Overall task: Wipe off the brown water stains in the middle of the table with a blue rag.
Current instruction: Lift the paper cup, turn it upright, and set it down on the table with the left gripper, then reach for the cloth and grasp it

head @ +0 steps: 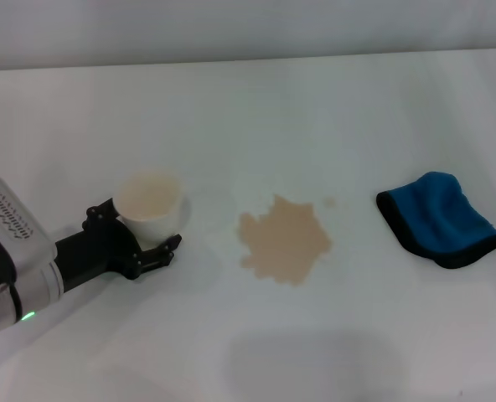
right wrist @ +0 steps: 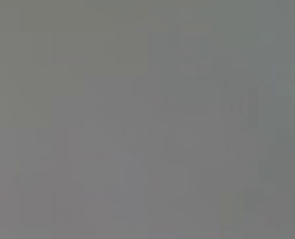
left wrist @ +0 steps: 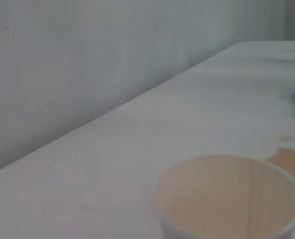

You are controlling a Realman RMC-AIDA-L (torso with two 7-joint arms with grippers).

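Left gripper (head: 135,243) opens around the cup (head: 149,205) | rag (head: 438,219) lies far right of stain (head: 284,239), nearer your unseen right arm.

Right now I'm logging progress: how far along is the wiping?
Nothing is wiped yet: the brown water stains sit whole mid-table. The blue rag lies untouched to their right. The left gripper opens around the upright white paper cup. Fetching the rag and wiping remain.

Left gripper (head: 152,239) around cup (head: 149,205)
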